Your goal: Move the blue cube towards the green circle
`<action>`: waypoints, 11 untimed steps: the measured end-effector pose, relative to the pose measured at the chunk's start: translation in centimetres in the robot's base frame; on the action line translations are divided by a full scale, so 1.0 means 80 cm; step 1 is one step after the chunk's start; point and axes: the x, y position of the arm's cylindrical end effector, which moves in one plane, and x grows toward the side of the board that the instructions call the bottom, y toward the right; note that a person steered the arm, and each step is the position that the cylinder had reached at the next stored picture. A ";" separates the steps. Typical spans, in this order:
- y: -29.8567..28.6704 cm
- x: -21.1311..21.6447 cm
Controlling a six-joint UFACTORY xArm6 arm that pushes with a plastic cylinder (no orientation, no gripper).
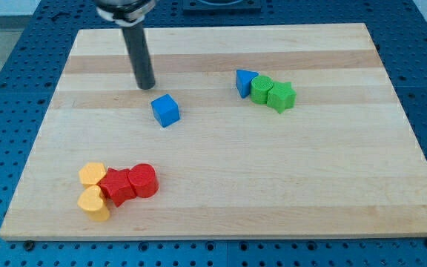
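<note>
My tip (147, 87) stood on the pale wooden desk (221, 185) toward the view's upper left, at the foot of the dark upright rod whose top ran out of the frame. The rod ended plainly, with no gripper on it to be spread or pressed together, so it pinched nothing. The blue cube (165, 110) lay just below and slightly to the view's right of my tip, near it but with a narrow strip of bare wood between them, so the two were apart. The cube sat turned a little, one corner facing the view's bottom. Well apart from it, toward the view's upper right, the green circle (262, 90) sat in a tight row of three: a blue triangular block (245, 81) touched it on the view's left, and a green star-like block (281, 97) touched it on the view's right. Down at the view's lower left a second cluster was packed together: a yellow rounded block (91, 174) at the cluster's top left, a yellow heart (93, 202) below it, a red star-like block (116, 185) pressed against both, and a red cylinder (144, 180) touching that one on the view's right. The desk rested on a blue perforated surface (6, 67) that showed around its edges.
</note>
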 end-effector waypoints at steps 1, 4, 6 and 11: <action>-0.019 0.069; 0.084 0.094; 0.167 0.095; 0.053 0.076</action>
